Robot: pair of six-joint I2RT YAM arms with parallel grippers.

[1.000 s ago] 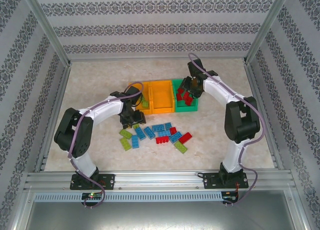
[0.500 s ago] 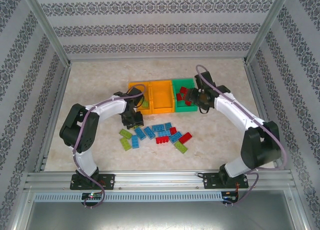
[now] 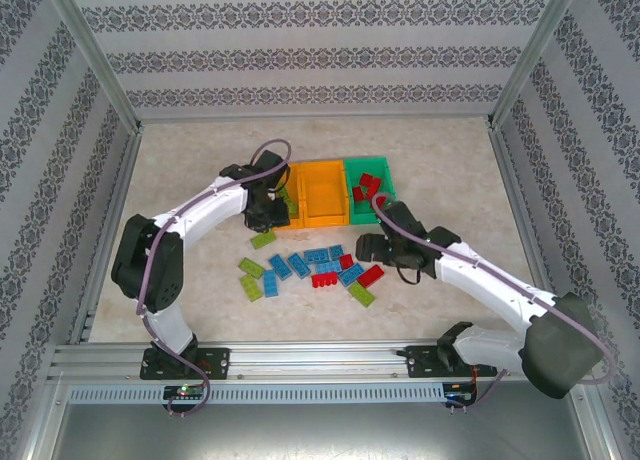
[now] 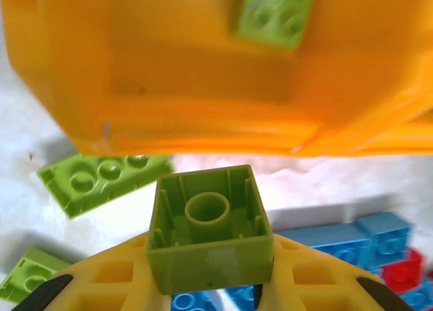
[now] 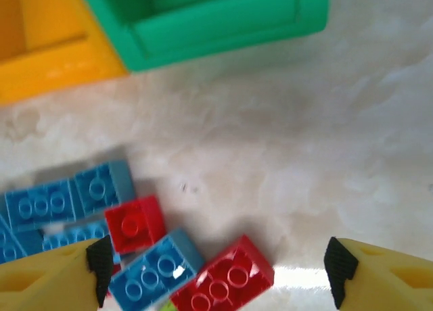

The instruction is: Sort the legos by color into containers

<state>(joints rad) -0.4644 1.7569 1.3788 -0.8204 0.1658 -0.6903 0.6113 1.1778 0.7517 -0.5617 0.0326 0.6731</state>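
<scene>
Left of the mid bin (image 3: 322, 194), touching it, sits the left bin (image 3: 284, 171), orange as well. We put the left gripper (image 3: 264, 212) near-left of the mid bin, by the left bin's front wall. It is clamped on a lime brick (image 4: 208, 230) whose hollow underside faces the wrist camera. One more lime (image 4: 276, 13) lies inside the left bin, studs up.

Right of the mid bin, touching it, is the green bin (image 3: 368, 162); we count several red bricks (image 3: 365, 188) in it.

Near side of the mid bin, the loose pile (image 3: 312, 270) is spread on the table (image 3: 200, 160): blue, red and lime mixed, some touching. A stray lime (image 3: 264, 239) lies flat near-left of the mid bin, apart from the pile.

We see the right gripper (image 3: 362, 248) near-right of the mid bin, over the pile's right end, fingers spread wide, holding nothing. Under it in the wrist view are a small red (image 5: 135, 223), a blue brick (image 5: 155, 267) and a longer red (image 5: 223, 280), all touching.
</scene>
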